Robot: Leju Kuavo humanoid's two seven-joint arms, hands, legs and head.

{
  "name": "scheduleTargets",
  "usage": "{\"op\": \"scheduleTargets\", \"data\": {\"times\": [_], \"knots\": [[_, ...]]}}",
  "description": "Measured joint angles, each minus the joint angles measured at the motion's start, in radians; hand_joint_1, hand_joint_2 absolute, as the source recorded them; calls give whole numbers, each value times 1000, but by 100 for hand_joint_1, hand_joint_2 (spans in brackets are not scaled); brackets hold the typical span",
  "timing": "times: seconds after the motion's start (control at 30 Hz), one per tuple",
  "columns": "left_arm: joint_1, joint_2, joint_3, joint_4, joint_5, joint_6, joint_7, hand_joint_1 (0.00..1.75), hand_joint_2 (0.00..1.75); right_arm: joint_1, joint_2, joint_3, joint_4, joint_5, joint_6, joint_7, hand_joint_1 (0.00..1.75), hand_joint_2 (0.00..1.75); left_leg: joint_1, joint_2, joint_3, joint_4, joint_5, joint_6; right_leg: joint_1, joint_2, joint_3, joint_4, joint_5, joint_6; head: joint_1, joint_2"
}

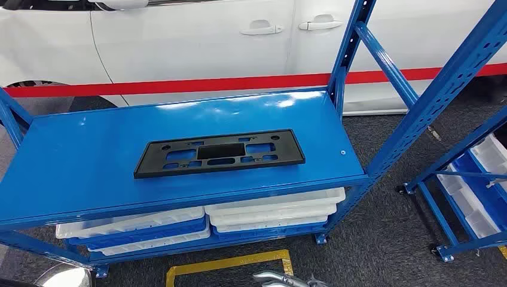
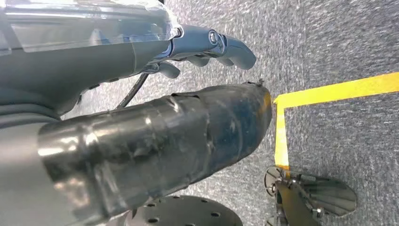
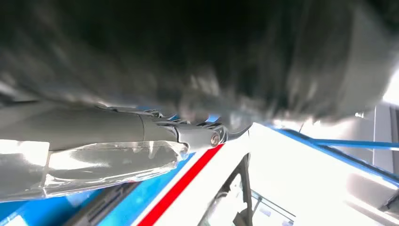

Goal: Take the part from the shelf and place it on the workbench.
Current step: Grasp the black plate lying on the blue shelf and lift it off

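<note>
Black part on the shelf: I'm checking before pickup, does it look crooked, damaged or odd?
Nothing stands out. The black part lies flat on the blue shelf, slightly skewed to its front edge, with no visible damage.

Looks like I'm in some kind of car plant or auto workshop. There's a white car (image 1: pixel 197 42) parked right behind a red barrier stripe (image 1: pixel 179 85), blue steel racking (image 1: pixel 412 101) stacked with white parts trays (image 1: pixel 275 209), grey carpet flooring (image 1: pixel 388 239) and yellow floor-marking tape (image 1: pixel 230 263) for station zones.
</note>
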Motion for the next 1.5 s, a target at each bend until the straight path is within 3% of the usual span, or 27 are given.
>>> {"op": "scheduleTargets", "data": {"times": [0.1,0.33,0.47,0.67,1.07,1.43,1.5], "knots": [[-5,0,11,0,-21,-10,-7,0,0,-5,38,-35,15,16,41,3,0,175,0,0,0,0,0,0,0,0,0,0,0,0,0,0],[-14,0,43,0,-102,-45,-37,0,0,-49,200,-129,76,107,125,72,0,175,-1,1,0,0,1,0,1,0,0,1,1,1,1,0],[-20,0,60,0,-137,-59,-49,0,0,-63,275,-166,106,141,160,85,0,0,-1,0,-1,0,1,1,1,-1,0,1,1,1,2,0],[-30,0,83,0,-196,-84,-66,0,0,-80,362,-202,151,176,202,56,0,0,-1,-2,-2,0,1,1,1,-4,0,1,1,1,2,0],[-60,0,123,4,-332,-112,-120,0,0,-182,560,-156,335,233,215,-244,0,0,-1,-4,-3,0,2,2,1,-5,-1,2,1,2,2,0],[-72,0,155,12,-345,-112,-122,0,0,-224,601,-121,382,233,215,-316,0,0,-1,-6,-5,0,2,2,1,-6,-1,1,1,2,2,0],[-75,0,161,14,-352,-112,-122,0,0,-234,608,-116,392,233,212,-329,0,87,-1,-6,-5,1,2,2,1,-7,-1,1,1,2,2,0]]}}
